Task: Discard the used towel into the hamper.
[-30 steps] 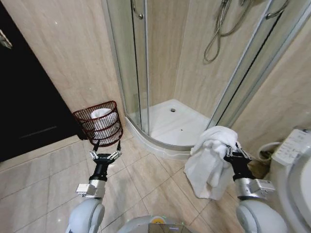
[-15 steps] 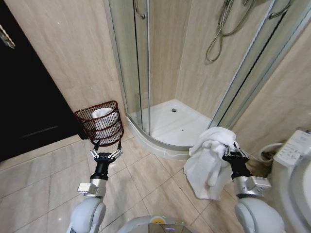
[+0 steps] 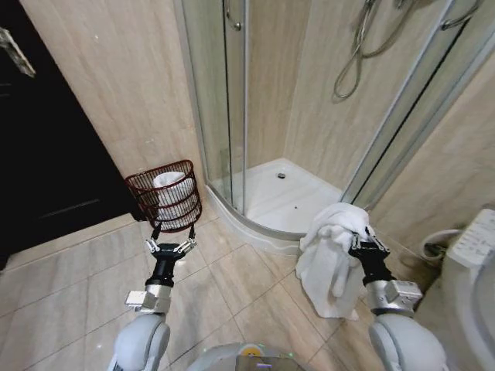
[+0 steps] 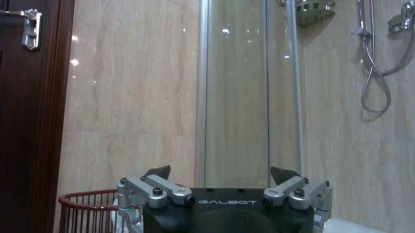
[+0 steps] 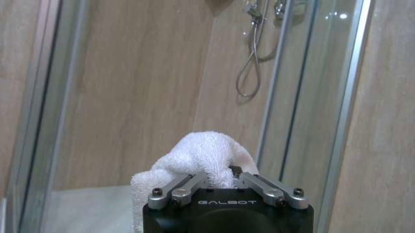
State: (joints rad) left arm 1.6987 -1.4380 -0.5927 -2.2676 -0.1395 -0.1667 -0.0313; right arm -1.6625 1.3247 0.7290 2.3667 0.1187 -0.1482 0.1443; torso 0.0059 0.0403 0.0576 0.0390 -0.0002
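A white used towel (image 3: 329,251) hangs in a bunch from my right gripper (image 3: 362,241), which is shut on its upper fold; the right wrist view shows the towel (image 5: 194,155) pinched between the fingers. The hamper (image 3: 165,195), a dark reddish-brown wire basket, stands on the floor against the wall beside the shower, with something white inside it. My left gripper (image 3: 170,246) is open and empty, held about level just in front of the hamper (image 4: 87,211).
A curved glass shower enclosure (image 3: 232,116) with a white tray (image 3: 286,197) stands behind. A dark door (image 3: 39,154) is at the left. A toilet (image 3: 472,263) sits at the right edge. Tiled floor (image 3: 77,270) lies open in front.
The whole view has shifted slightly, so the camera moved. The towel stays held in my right gripper. My left gripper remains open.
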